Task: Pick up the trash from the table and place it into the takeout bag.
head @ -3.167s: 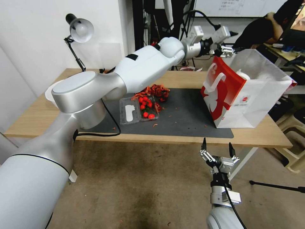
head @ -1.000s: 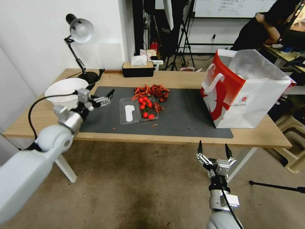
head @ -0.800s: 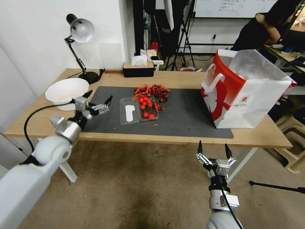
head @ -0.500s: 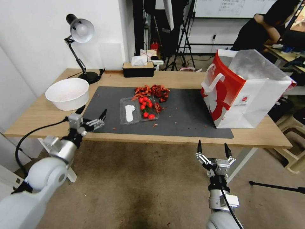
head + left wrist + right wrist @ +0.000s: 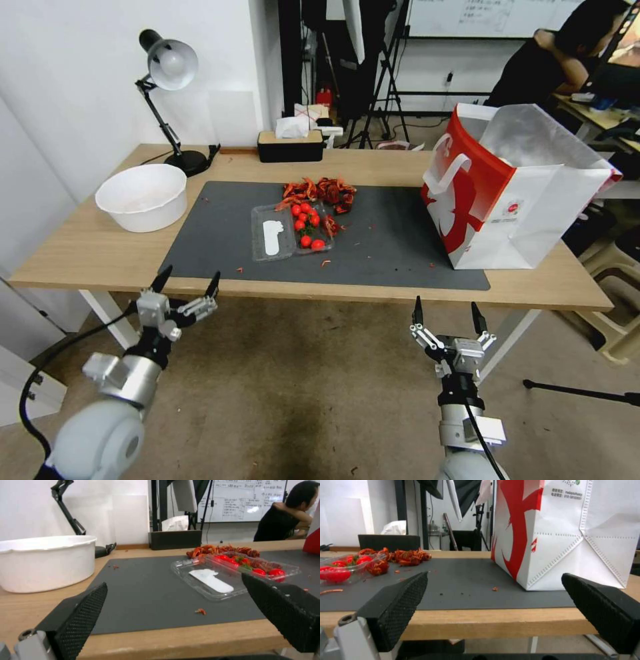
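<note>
On the table (image 5: 87, 257) lies a dark grey mat holding a clear tray (image 5: 291, 230) (image 5: 230, 576) of red tomatoes and a pile of red shells (image 5: 320, 190) (image 5: 405, 554). A white round bowl (image 5: 141, 197) (image 5: 43, 561) sits at the table's left end. The takeout bag (image 5: 517, 190) (image 5: 566, 530), white with red panels, stands open at the right end. My left gripper (image 5: 187, 285) is held open at the table's front edge, left of centre. Just in front of the front edge on the right, my right gripper (image 5: 445, 313) is open too. Both are empty.
A desk lamp (image 5: 167, 67) stands at the back left corner and a black tissue box (image 5: 291, 145) at the back edge. Small red crumbs dot the mat. Tripods and a person at a desk are behind the table. Brown floor lies in front.
The left arm has swung back from over the takeout bag, crossed the table's left side and come down to the front edge, gripper open. The right gripper has barely moved.
</note>
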Motion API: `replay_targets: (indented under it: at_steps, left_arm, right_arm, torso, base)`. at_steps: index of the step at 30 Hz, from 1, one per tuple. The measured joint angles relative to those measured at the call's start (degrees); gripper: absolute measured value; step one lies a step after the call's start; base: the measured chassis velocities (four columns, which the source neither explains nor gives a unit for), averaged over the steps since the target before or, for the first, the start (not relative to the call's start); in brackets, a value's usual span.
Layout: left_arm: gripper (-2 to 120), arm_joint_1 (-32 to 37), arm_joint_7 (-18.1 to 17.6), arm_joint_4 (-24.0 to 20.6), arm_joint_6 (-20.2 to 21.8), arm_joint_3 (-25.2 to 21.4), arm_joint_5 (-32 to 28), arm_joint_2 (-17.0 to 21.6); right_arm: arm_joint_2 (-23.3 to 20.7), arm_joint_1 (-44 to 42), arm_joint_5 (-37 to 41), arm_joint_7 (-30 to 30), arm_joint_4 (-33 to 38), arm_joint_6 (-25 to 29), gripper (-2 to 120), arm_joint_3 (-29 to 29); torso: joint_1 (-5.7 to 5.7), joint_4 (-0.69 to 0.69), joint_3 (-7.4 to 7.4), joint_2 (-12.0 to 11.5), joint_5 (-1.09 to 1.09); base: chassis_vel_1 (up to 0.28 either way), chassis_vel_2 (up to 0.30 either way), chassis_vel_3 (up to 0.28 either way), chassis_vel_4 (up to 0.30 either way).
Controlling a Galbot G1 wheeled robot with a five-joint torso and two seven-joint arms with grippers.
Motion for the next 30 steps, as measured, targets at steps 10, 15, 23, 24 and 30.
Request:
replay_targets:
  at_steps: [10,15,23,24,30]
  left_arm:
    - [100,1.5,0.1,1.0,-1.7,-0.3,0.8,-1.6]
    - [100,1.5,0.1,1.8,-2.2,-0.4,0.9,-2.0]
    - [100,0.9,0.1,2.4,-2.4,-0.3,0.9,-1.8]
    - [100,0.9,0.1,2.4,-2.4,-0.3,0.9,-1.8]
    - [100,0.8,0.1,2.4,-2.4,-0.3,0.9,-1.7]
  right_arm:
    - [0.3,-0.8,0.0,-0.3,-0.1,0.3,100,0.2]
    - [0.3,-0.8,0.2,-1.0,-0.1,0.2,100,0.3]
    - [0.3,-0.8,0.7,-2.2,-0.1,0.0,100,0.4]
    - [0.3,-0.8,0.7,-2.2,-0.1,0.0,100,0.4]
    - [0.3,-0.8,0.8,-2.4,0.0,0.0,100,0.4]
  torso:
    - [0.01,0.00,0.00,0.0,-0.01]
    - [0.01,0.00,0.00,0.0,-0.01]
    - [0.01,0.00,0.00,0.0,-0.01]
    - [0.01,0.00,0.00,0.0,-0.01]
    - [0.01,0.00,0.00,0.0,-0.01]
  base:
    - [0.000,0.000,0.000,0.000]
    - [0.000,0.000,0.000,0.000]
    - [0.000,0.000,0.000,0.000]
    - [0.000,0.000,0.000,0.000]
    - [0.000,0.000,0.000,0.000]
